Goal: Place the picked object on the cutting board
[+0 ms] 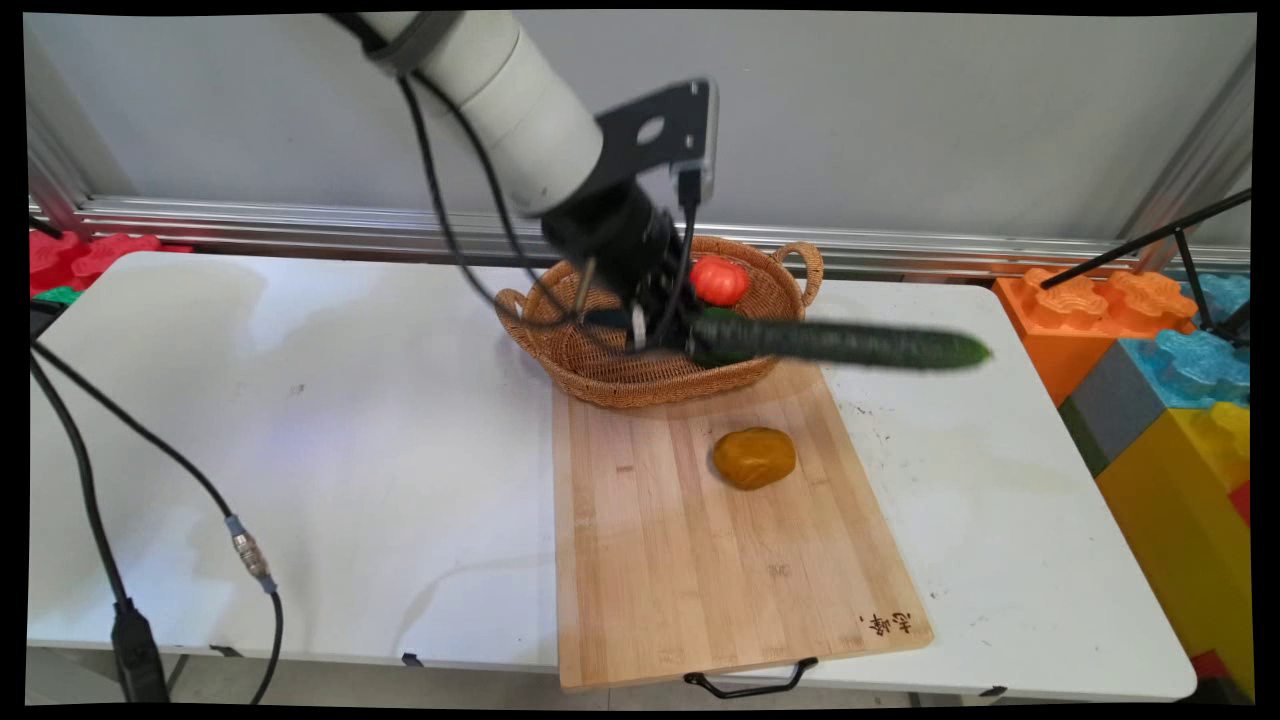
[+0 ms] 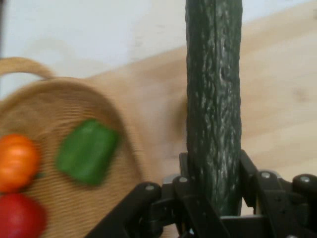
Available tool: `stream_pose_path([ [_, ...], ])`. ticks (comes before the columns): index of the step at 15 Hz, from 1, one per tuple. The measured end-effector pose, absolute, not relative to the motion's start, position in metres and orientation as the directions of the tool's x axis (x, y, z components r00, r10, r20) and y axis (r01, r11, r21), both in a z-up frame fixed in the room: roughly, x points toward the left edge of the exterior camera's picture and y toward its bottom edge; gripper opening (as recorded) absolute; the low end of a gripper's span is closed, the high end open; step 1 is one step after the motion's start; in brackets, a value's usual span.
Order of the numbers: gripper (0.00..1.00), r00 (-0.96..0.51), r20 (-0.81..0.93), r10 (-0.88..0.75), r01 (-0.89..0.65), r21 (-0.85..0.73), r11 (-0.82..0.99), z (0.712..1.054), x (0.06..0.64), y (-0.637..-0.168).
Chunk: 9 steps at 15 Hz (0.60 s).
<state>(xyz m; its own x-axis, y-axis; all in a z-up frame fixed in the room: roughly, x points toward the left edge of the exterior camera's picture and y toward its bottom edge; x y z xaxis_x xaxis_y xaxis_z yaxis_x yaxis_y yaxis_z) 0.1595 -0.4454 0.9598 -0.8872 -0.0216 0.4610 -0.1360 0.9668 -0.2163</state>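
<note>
A: Fig. 1, main view. What does the gripper (image 1: pixel 690 335) carry?

B: A long cucumber (image 1: pixel 850 343), dark green, slender, with a warty, ridged skin. The 2 black fingers (image 2: pixel 250 173) are pinched on 1 end of it; the rest juts out nearly level to the picture's right, above the far edge of the cutting board (image 1: pixel 690 540) and past the basket (image 1: pixel 640 370).

A: And the hand view?

B: The cucumber (image 2: pixel 214 99) rises straight up from between the fingers and leaves the frame at the top. Its surface is pebbled, with pale flecks near the grip.

A: Describe the basket.

B: Oval, woven wicker, tan, with 2 looped handles. It sits at the board's far end, its near edge over the board. Inside, the hand view shows 1 orange-red rounded piece (image 2: pixel 17 161), 1 red piece (image 2: pixel 20 218) cut by the frame's edge, and 1 blocky green piece (image 2: pixel 86 151).

A: The board?

B: Rectangular, pale bamboo strips, smooth, with a black metal handle (image 1: pixel 750 683) at the near end and a small dark mark in 1 corner. A brownish-yellow potato-like lump (image 1: pixel 754 457), rounded, lies on it, well apart from the gripper.

A: Support?

B: A white table (image 1: pixel 300 450), lightly stained.
</note>
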Motion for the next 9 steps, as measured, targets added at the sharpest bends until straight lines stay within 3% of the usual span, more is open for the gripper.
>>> stream_pose_path([
  [9, 0.00, -0.911, 0.409, -0.056, -0.108, -0.106, 0.989, 0.896, 0.143, -0.392],
])
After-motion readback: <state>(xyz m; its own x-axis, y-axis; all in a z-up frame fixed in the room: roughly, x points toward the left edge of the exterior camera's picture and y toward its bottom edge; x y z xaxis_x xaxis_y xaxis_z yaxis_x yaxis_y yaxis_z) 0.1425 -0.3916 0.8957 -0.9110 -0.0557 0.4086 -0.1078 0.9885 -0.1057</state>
